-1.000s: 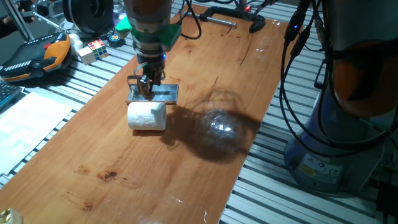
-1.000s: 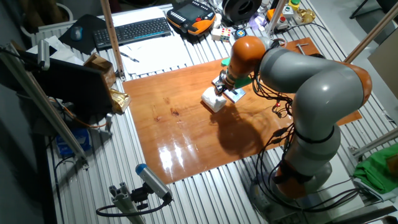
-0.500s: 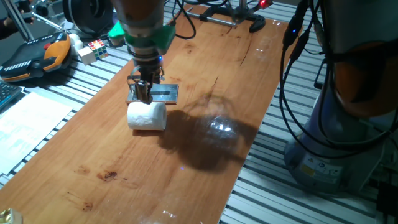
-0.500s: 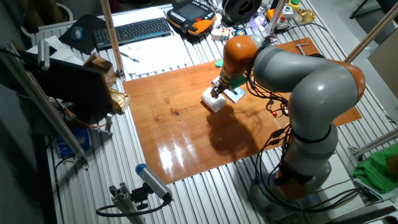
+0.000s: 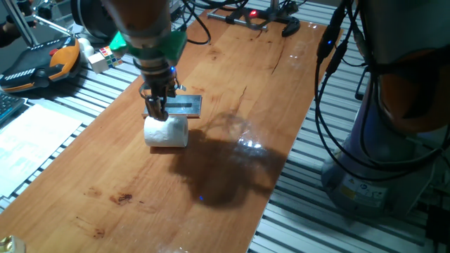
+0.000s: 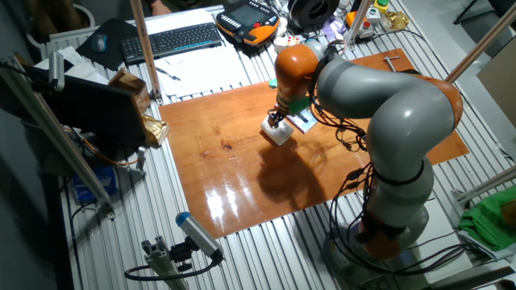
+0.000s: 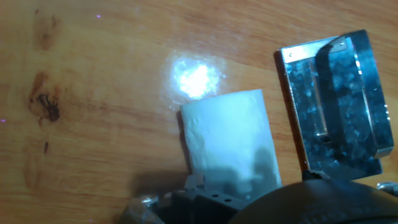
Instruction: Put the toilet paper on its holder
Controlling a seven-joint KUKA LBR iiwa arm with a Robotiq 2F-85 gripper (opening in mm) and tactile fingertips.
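The toilet paper (image 5: 166, 131) is a white roll lying on its side on the wooden table, just in front of the holder (image 5: 184, 105), a shiny metal plate with a bent bar. My gripper (image 5: 156, 109) points down at the roll's back left edge, beside the plate's left end. Its fingers stand close together with nothing between them. In the other fixed view the gripper (image 6: 278, 120) is just above the roll (image 6: 276, 132), with the holder (image 6: 305, 122) to its right. The hand view shows the roll (image 7: 227, 143) left of the holder (image 7: 336, 102).
A black clamp (image 5: 271, 15) lies at the table's far end. An orange-black pendant (image 5: 39, 63) and a colour cube (image 5: 105, 56) sit left of the table. Cables (image 5: 330, 77) hang along the right edge by the robot base.
My gripper has barely moved and is still at the roll's back left edge. The roll and the holder have not moved.
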